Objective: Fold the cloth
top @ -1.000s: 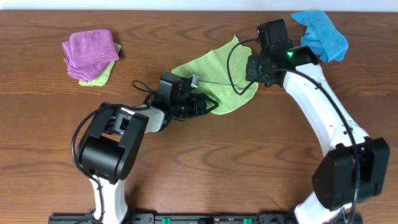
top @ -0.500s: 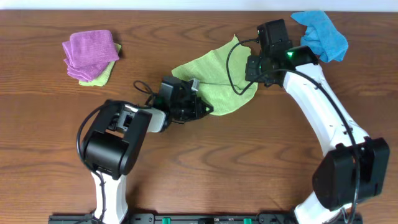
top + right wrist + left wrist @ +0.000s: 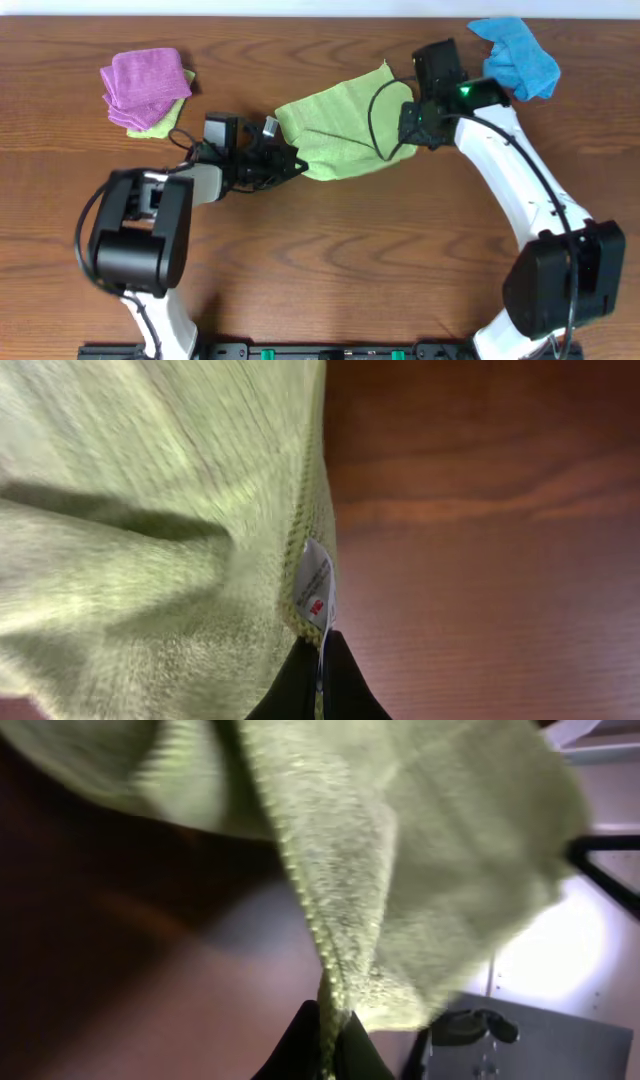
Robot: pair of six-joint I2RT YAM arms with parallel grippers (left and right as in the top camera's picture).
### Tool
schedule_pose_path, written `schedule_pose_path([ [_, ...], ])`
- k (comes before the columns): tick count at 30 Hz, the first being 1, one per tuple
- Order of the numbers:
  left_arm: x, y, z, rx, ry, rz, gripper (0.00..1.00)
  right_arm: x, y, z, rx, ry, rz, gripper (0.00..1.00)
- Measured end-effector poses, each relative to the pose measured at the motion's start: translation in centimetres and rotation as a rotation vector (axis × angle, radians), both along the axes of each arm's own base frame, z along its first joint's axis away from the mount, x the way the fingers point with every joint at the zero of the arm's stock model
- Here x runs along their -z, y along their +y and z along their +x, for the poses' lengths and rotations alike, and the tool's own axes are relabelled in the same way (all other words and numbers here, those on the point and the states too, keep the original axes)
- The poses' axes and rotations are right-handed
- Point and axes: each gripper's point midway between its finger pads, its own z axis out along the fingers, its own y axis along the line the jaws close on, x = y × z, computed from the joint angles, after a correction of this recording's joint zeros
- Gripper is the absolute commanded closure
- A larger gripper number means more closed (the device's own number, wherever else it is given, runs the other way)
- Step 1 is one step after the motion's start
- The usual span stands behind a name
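Note:
The lime cloth (image 3: 340, 122) hangs stretched between my two grippers at the table's centre back. My left gripper (image 3: 290, 160) is shut on its left lower corner. In the left wrist view the cloth (image 3: 420, 850) fills the upper middle of the frame, and its stitched edge runs down into the left gripper (image 3: 327, 1025). My right gripper (image 3: 410, 135) is shut on the right corner. In the right wrist view the cloth (image 3: 150, 510) spreads to the left, and its white label (image 3: 315, 585) sits just above the right gripper (image 3: 320, 655).
A bright blue cloth (image 3: 515, 55) lies bunched at the back right, close behind the right arm. At the back left a purple folded cloth (image 3: 145, 82) rests on a paler green one (image 3: 162, 122). Brown wooden table (image 3: 350, 260) lies all around.
My left gripper shut on the cloth's corner and pulled it to the left. The cloth, crumpled before, now spreads flatter between the two grippers. The right gripper shifted only slightly.

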Motion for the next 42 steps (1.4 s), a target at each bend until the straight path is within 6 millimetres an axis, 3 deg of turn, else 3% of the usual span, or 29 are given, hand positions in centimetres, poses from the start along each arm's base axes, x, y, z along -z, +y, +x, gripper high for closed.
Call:
schedule_pose_path([
  [3, -0.4, -0.1, -1.0, 0.018, 0.031, 0.002, 0.94, 2.0, -0.3, -1.1, 0.011, 0.039, -0.010, 0.99],
  [11, 1.2, 0.5, -4.9, 0.083, 0.177, 0.043, 0.94, 6.0, -0.6, -3.3, 0.049, 0.097, -0.001, 0.99],
  [16, 1.5, 0.6, -6.4, 0.122, 0.197, 0.055, 0.94, 8.6, -0.3, -5.8, 0.068, 0.159, -0.005, 0.99],
  [22, 1.1, 0.8, -7.7, 0.152, 0.220, 0.064, 0.94, 10.2, 0.7, -8.1, 0.057, 0.204, -0.017, 0.99],
  [27, -0.2, 1.1, -8.2, 0.169, 0.187, 0.073, 0.94, 8.6, 1.7, -8.0, 0.039, 0.150, 0.000, 0.98],
  [30, -1.2, 1.7, -7.5, 0.149, 0.126, 0.097, 0.94, 5.8, 1.8, -6.6, 0.048, 0.031, 0.021, 0.98],
  [33, -1.9, 2.4, -6.4, 0.119, 0.057, 0.136, 0.94, 4.2, 1.8, -5.5, 0.051, -0.045, 0.031, 0.99],
  [37, -2.0, 2.7, -4.6, 0.081, -0.011, 0.164, 0.94, 3.9, 1.9, -4.8, 0.053, -0.078, 0.031, 0.99],
  [42, -2.5, 3.0, -1.3, -0.005, -0.119, 0.195, 0.94, 2.7, 2.2, -2.3, 0.050, -0.193, 0.040, 0.99],
])
